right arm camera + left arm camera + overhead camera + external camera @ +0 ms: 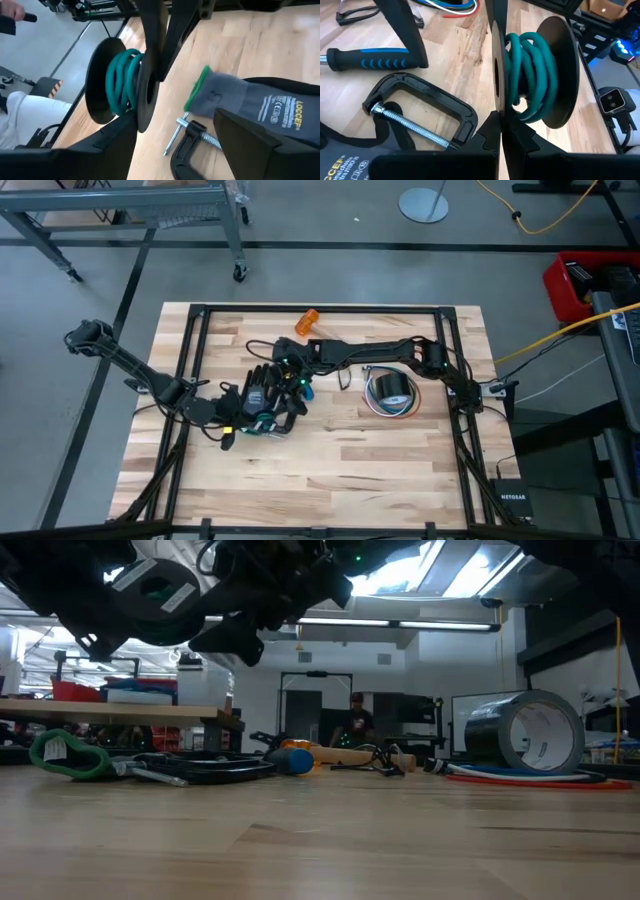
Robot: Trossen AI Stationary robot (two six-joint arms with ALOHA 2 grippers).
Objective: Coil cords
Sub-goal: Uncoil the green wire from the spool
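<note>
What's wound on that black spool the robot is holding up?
A teal-green cord is coiled in several loops between the black spool's two discs. The left hand is shut on one disc's edge. The spool's core is hidden beneath the loops.

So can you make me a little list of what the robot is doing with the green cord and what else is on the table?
green cord: teal cord wound on a black spool
left gripper: left gripper shut on one spool disc
right gripper: right gripper open, beside the spool
clamp: black C-clamp lying on the table
screwdriver: blue-and-black handle on the wood
glove: grey glove next to the clamp
tape: grey tape roll standing on edge over red, white and blue wires
</note>
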